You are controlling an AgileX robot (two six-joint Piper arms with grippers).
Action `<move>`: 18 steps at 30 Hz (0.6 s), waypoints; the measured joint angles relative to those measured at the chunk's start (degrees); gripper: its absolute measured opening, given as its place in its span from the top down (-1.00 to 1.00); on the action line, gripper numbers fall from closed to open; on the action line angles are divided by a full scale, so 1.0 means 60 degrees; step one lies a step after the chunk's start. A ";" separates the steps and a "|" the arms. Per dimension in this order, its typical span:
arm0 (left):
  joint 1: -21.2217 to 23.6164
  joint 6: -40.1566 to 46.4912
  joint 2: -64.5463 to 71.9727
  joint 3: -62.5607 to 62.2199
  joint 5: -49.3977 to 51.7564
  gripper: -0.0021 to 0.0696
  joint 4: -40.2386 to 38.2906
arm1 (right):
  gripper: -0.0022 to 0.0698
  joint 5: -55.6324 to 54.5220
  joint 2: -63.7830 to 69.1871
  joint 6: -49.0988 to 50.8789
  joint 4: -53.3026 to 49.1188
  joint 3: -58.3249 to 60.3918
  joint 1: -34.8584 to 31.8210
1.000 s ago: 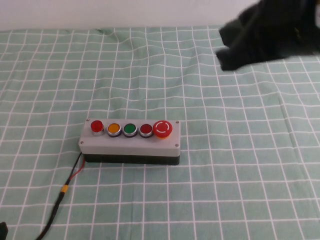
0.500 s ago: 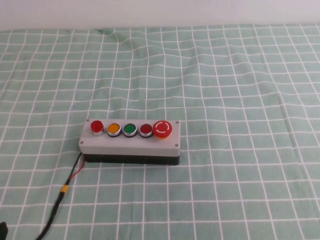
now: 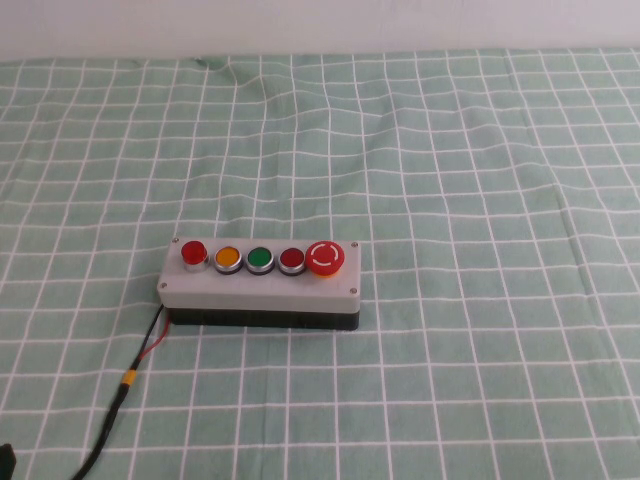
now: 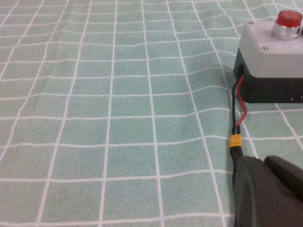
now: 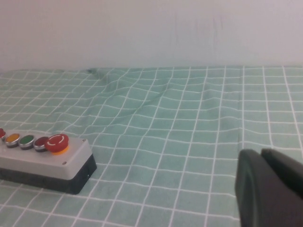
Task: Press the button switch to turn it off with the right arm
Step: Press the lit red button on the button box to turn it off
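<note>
Sitting on checked cloth [image 3: 450, 180], button box [image 3: 260, 285] is untouched; left gripper [image 4: 270, 191] near its cable [image 4: 235, 142], right gripper [image 5: 271, 187] well apart, open-or-closed state of both cannot be told.

One switch box [image 3: 260, 292], five buttons [image 3: 259, 258]

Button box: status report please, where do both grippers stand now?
Right gripper low, right of the button box, apart from it. Left gripper beside the cable at its left end. Only cloth between.
</note>
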 joint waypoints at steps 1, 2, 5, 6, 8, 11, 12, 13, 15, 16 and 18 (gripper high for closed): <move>0.0000 0.0000 0.0000 0.0000 0.0000 0.95 0.0000 | 0.98 -0.0170 -0.0045 0.0000 0.0002 0.0133 0.0000; 0.0000 0.0000 0.0000 0.0000 0.0000 0.95 0.0000 | 0.98 -0.0318 -0.0064 0.0013 -0.0004 0.0269 0.0000; 0.0000 0.0000 0.0000 0.0000 0.0000 0.95 0.0000 | 0.98 -0.0548 -0.0089 0.0035 -0.0030 0.0442 0.0000; 0.0000 0.0000 0.0000 0.0000 0.0000 0.95 0.0000 | 0.98 -0.0647 -0.0086 0.0035 -0.0046 0.0457 0.0000; 0.0000 0.0000 0.0000 0.0000 0.0000 0.95 0.0000 | 0.98 -0.0777 -0.0086 0.0035 -0.0069 0.0457 0.0000; 0.0000 0.0000 0.0000 0.0000 0.0000 0.95 0.0000 | 0.98 -0.0885 -0.0086 0.0035 -0.0076 0.0457 0.0000; 0.0000 0.0000 0.0000 0.0000 0.0000 0.95 0.0000 | 0.98 -0.0903 -0.0086 0.0035 -0.0076 0.0457 0.0000; 0.0000 0.0000 0.0000 0.0000 0.0000 0.95 0.0000 | 0.98 -0.0903 -0.0086 0.0035 -0.0076 0.0457 0.0000; 0.0000 0.0000 0.0000 0.0000 0.0000 0.95 0.0000 | 0.98 -0.0923 -0.0086 0.0035 -0.0091 0.0457 0.0000; 0.0000 0.0000 0.0000 0.0000 0.0000 0.95 0.0000 | 0.98 -0.0923 -0.0086 0.0035 -0.0091 0.0457 0.0000; 0.0000 0.0000 0.0000 0.0000 0.0000 0.95 0.0000 | 0.98 -0.0923 -0.0086 0.0035 -0.0091 0.0457 0.0000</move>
